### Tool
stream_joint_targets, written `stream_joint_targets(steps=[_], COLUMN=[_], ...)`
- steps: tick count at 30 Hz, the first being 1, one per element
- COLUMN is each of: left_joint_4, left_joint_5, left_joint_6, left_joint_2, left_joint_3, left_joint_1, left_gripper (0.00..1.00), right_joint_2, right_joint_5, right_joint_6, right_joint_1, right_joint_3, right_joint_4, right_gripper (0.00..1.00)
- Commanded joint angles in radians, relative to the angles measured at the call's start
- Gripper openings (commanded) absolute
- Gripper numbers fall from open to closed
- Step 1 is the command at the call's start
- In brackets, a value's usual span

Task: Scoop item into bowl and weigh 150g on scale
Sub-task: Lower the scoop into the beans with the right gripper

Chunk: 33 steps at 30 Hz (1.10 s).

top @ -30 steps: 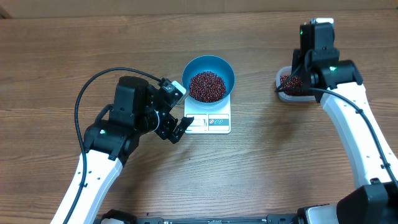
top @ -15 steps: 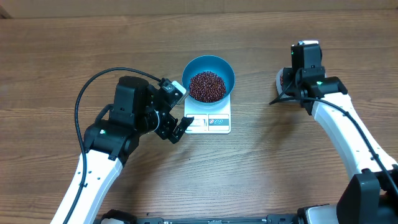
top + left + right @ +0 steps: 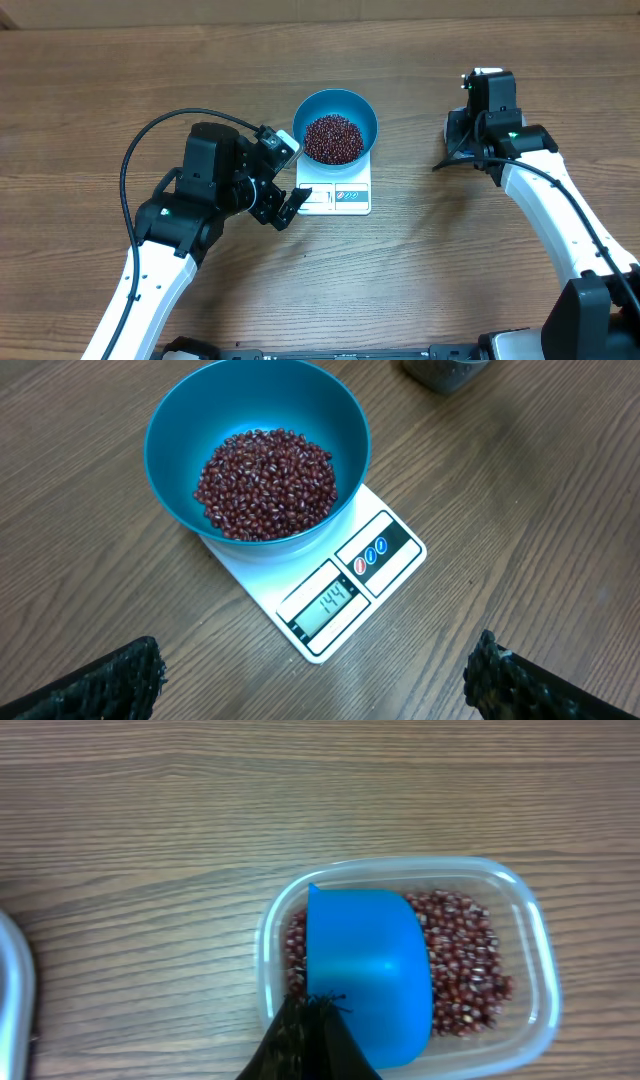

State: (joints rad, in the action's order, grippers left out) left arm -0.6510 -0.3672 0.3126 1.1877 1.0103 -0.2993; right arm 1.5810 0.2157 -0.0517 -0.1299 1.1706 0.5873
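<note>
The blue bowl (image 3: 362,110) stands on the white scale (image 3: 340,197), holding a heap of red-brown beans (image 3: 333,138). In the left wrist view the bowl (image 3: 200,420), its beans (image 3: 265,480) and the scale (image 3: 385,550) lie ahead; the display reads 144. My left gripper (image 3: 290,205) (image 3: 315,665) hangs open just in front of the scale's left corner, holding nothing. My right gripper (image 3: 458,140) (image 3: 315,1005) is shut on a small blue scoop (image 3: 370,960), which sits in a clear tub (image 3: 530,920) of beans (image 3: 465,950). No beans show on the scoop's visible face.
The tub (image 3: 450,125) sits at the right of the wooden table, mostly hidden under my right arm in the overhead view. A black cable (image 3: 150,135) loops out from my left arm. A pale rounded edge (image 3: 15,990) shows at the far left of the right wrist view.
My right arm has shifted slightly left and down over the tub, now covering its beans in the overhead view. The left arm, bowl and scale have not moved.
</note>
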Motion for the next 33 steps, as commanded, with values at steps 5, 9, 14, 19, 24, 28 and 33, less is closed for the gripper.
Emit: stream_joint_targets(steps=[5,9,14,19,24,28,33], left_joint_4=[0.000,0.000,0.000,0.000,0.000,0.000,0.000], left_joint_5=[-0.015,-0.015,-0.015,-0.015,-0.015,-0.015,-0.015], left_joint_6=[-0.014,-0.014,-0.014,-0.014,-0.014,-0.014,-0.014], left_joint_2=[0.002,0.002,0.002,0.002,0.002,0.002,0.002], left_joint_3=[0.026,0.026,0.026,0.026,0.026,0.026,0.026], left_joint_1=[0.005,0.005,0.005,0.005,0.005,0.005,0.005], left_gripper=[1.00,1.00,1.00,1.00,1.00,1.00,0.99], right_joint_2=[0.000,0.000,0.000,0.008,0.054,0.097,0.106], right_joint_5=[-0.038,0.076,0.106,0.104,0.064,0.051,0.051], right_joint_6=[0.004,0.031,0.166,0.155,0.149,0.122,0.101], right_joint_1=[0.002,0.002,0.002,0.004,0.007,0.008,0.008], right_joint_3=[-0.008,-0.008,-0.008,-0.009,-0.009,-0.010,-0.009], right_joint_4=[-0.011,-0.031,-0.065,-0.056,-0.050,-0.049,-0.050], right_gripper=[0.04,0.04,0.04,0.04,0.04,0.04,0.04])
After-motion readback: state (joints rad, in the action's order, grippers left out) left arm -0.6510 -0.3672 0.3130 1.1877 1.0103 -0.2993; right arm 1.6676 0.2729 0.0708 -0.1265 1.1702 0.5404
